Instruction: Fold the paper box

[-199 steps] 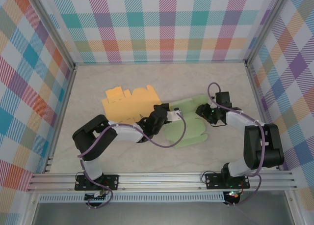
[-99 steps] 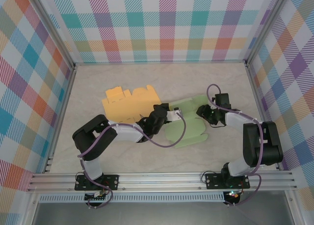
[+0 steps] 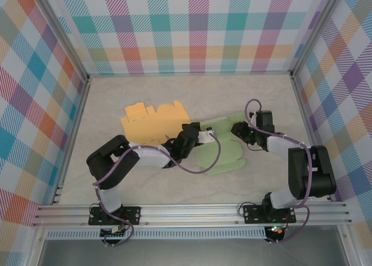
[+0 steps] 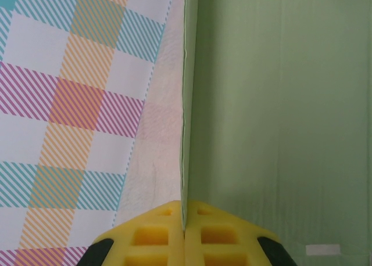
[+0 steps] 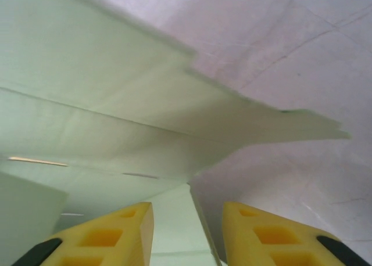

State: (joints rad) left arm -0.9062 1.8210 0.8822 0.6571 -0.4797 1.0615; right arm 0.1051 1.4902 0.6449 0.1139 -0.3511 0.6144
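The green blank [image 3: 224, 153] lies mid-table [image 3: 116, 179], between the two grippers, with part of it raised off the surface. The left gripper [image 3: 208, 135] reaches it from the left. In the left wrist view its yellow pads [image 4: 151, 237] are clenched on the edge of an upright green panel [image 4: 279, 103], which stands edge-on to the camera. The right gripper [image 3: 235, 129] sits at the blank's right side. In the right wrist view its jaws stand apart, a green flap [image 5: 180, 214] lies between the fingers [image 5: 110, 234], and neither pad presses on it. An orange blank [image 3: 152, 122] lies flat just behind the left arm.
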